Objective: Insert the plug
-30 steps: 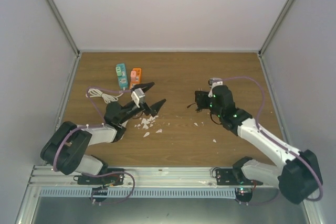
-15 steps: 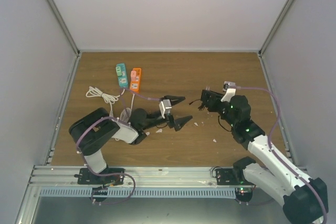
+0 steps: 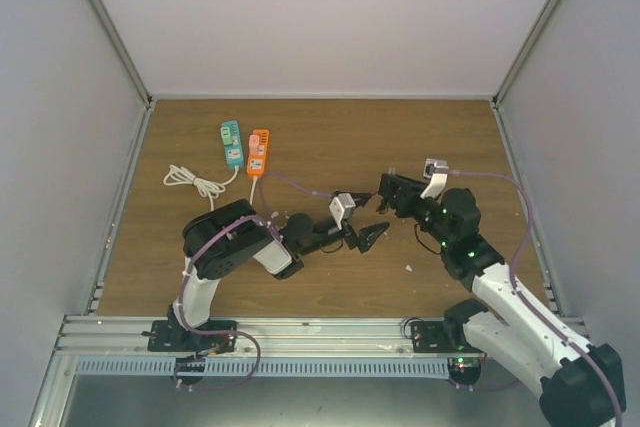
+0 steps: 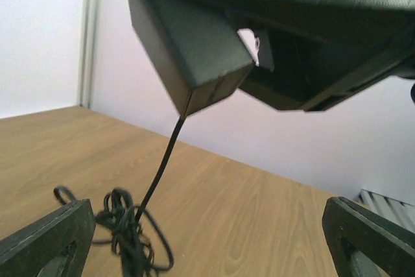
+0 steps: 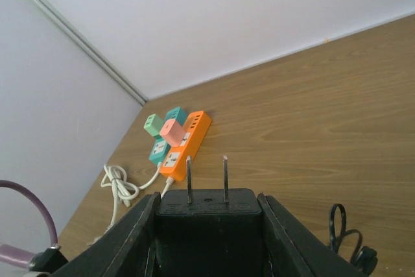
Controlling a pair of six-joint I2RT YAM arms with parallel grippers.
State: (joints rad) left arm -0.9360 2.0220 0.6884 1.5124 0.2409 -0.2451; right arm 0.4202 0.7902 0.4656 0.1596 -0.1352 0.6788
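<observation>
A black plug (image 5: 207, 215) with two metal prongs pointing up sits between the fingers of my right gripper (image 5: 207, 200), which is shut on it above the table's middle right (image 3: 390, 193). Its thin black cable hangs down to a tangled bundle (image 4: 123, 231) above the wood. The orange power strip (image 5: 186, 143) and the teal power strip (image 5: 162, 141) lie side by side at the far left (image 3: 259, 151). My left gripper (image 3: 365, 217) is open just left of and below the plug (image 4: 194, 43), and its fingertips (image 4: 45, 244) stand wide apart.
A pink cube (image 5: 174, 132) and a green cube (image 5: 153, 124) sit on the strips. A coiled white cord (image 3: 196, 182) lies left of them. White scraps (image 3: 408, 268) dot the wooden table (image 3: 330, 277). Grey walls close in three sides.
My left arm has swung right across the table, from beside the strips to just under the right gripper. The right gripper has shifted slightly right, still holding the plug.
</observation>
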